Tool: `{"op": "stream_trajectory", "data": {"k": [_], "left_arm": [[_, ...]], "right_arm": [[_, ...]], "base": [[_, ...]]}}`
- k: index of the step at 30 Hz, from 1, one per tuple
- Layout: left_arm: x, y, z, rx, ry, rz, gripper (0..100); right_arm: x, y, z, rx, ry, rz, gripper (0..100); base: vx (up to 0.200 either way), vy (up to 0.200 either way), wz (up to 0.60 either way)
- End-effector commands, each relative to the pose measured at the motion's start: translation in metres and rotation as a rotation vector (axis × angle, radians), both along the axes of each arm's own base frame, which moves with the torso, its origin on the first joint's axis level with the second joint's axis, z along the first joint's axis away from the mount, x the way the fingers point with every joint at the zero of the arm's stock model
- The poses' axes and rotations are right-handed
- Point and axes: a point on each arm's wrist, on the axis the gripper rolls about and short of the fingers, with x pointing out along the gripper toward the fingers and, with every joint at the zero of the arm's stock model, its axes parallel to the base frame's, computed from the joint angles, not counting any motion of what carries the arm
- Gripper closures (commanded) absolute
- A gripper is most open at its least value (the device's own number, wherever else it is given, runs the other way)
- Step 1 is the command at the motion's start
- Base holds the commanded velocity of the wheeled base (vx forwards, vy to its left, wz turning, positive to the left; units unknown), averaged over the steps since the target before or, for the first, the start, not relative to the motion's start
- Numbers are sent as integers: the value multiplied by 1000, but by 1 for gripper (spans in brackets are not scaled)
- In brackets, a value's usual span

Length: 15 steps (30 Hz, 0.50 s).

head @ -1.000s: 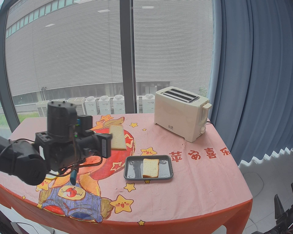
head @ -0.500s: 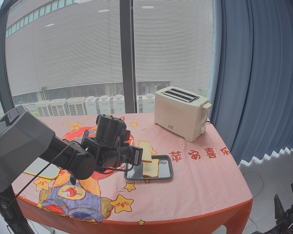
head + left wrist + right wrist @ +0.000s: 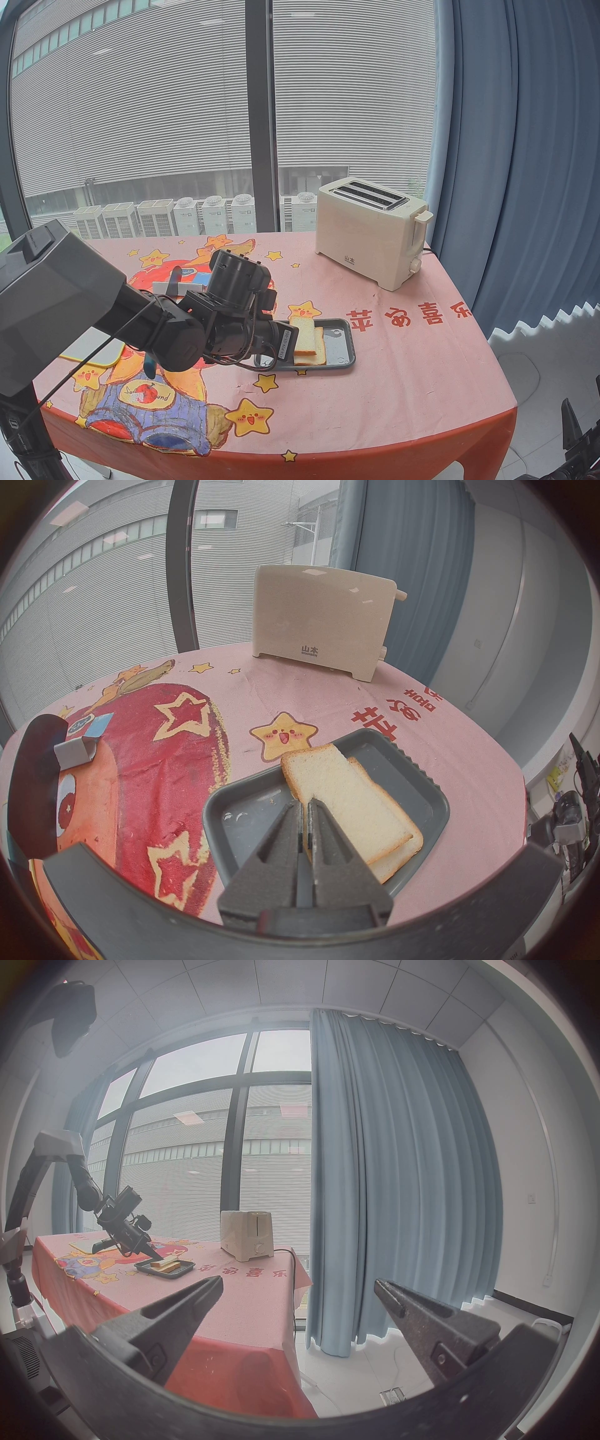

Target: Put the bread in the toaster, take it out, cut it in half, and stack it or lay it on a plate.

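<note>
Bread stacking: left gripper [image 3: 305,806] fingers pinch pale upper half-slice [image 3: 340,792] atop lower half-slice [image 3: 403,850] in grey rectangular tray [image 3: 250,814]; right gripper [image 3: 299,1282] spread. Next: release.

Daylight floods in through the big window [image 3: 137,112] behind the counter [image 3: 400,387]: bright, flat, no hard sun. Shadows stay soft, with a faint one under the toaster [image 3: 369,250] and a thin dark line beneath the tray [image 3: 345,350]. Small glints sit on the tray floor, and the top bread slice [image 3: 337,799] is lit pale and even. Ceiling lights reflect in the glass. Both wrist views bulge fisheye-style, the curtain [image 3: 400,1179] bowing and the corners going black.
</note>
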Motion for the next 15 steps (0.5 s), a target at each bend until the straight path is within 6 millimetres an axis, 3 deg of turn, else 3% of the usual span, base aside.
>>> {"op": "stream_trajectory", "data": {"k": [1,9,15], "left_arm": [[-1,0,9,-24,-14,8,100],[-2,-1,28,-83,-39,36,100],[-9,-7,19,-40,-2,34,100]], "right_arm": [[0,0,-5,-1,0,0,0],[0,0,-5,-1,0,0,0],[0,0,-5,-1,0,0,0]], "base": [[0,0,0],[0,0,0],[0,0,0]]}}
